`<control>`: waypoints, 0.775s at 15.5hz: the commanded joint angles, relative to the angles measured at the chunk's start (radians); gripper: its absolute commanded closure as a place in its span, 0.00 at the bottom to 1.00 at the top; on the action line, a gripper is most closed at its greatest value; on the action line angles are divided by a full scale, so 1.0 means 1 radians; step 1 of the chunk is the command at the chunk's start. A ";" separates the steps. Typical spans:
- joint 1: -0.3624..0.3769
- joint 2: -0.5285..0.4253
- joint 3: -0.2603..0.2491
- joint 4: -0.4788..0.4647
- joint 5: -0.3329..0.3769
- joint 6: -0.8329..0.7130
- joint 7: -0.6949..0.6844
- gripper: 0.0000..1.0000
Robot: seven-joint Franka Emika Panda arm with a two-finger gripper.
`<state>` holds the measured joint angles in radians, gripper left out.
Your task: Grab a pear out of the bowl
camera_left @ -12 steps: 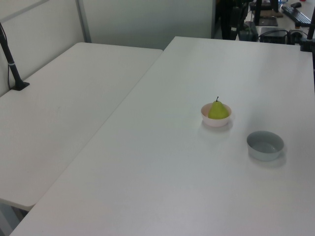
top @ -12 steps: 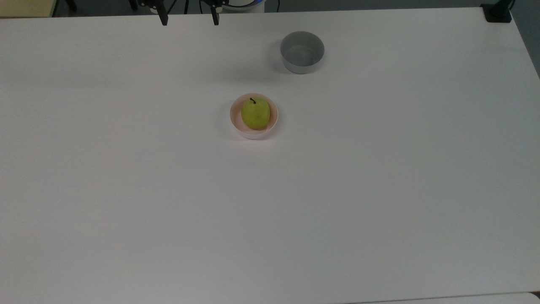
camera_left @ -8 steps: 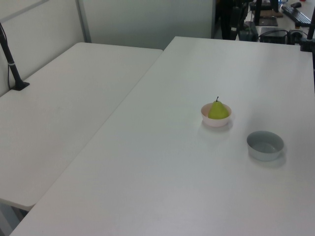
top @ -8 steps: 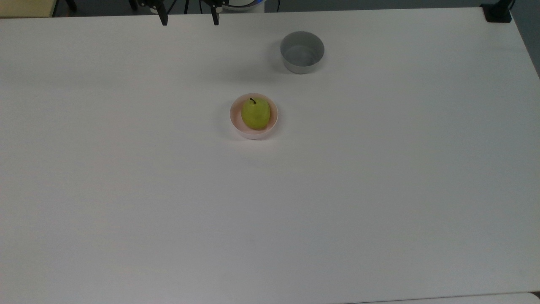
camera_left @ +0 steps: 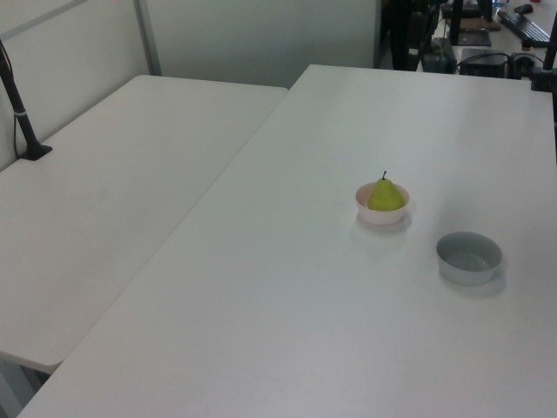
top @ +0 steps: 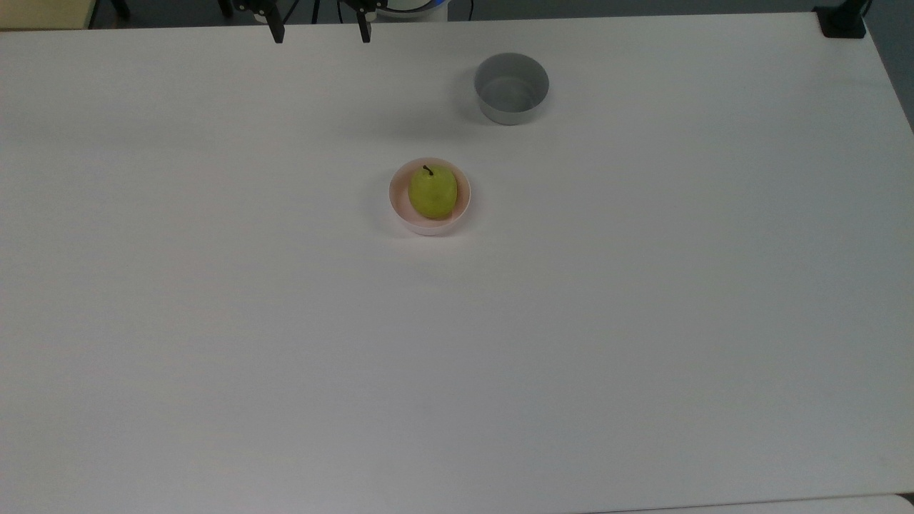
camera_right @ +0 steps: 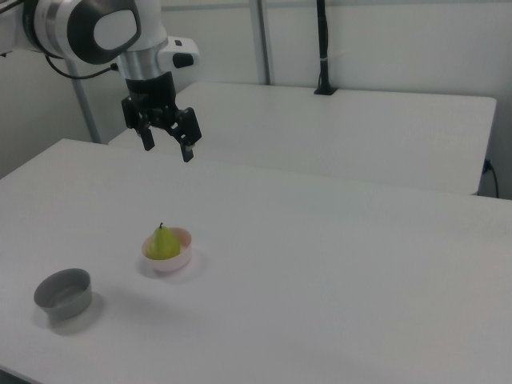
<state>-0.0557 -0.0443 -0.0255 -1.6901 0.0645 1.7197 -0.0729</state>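
pear [top: 433, 191] sits stem-up inside the pale pink bowl [top: 430, 223], out in the middle of the white surface [top: 457, 357]. from the right view, the fruit [camera_right: 164, 244] pokes above the bowl's rim [camera_right: 181, 261]. well apart from it, toward the top view's upper right, stands a deeper grey bowl [top: 511, 88] with nothing in it. the end effector [camera_right: 168, 147] hangs high above the surface with its two dark fingers [camera_right: 147, 141] spread wide, holding nothing, well clear of the pear. in the top view its fingertips [top: 277, 33] peek in at the upper edge.
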 commanded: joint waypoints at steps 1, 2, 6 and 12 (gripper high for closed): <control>0.013 -0.003 -0.019 0.009 0.017 -0.015 0.001 0.00; 0.013 -0.003 -0.020 0.009 0.017 -0.015 -0.001 0.00; 0.013 0.001 -0.020 0.009 0.011 -0.015 -0.042 0.00; 0.019 0.001 -0.010 0.001 0.001 -0.026 -0.258 0.00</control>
<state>-0.0557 -0.0426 -0.0299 -1.6902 0.0645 1.7197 -0.2381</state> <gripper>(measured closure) 0.000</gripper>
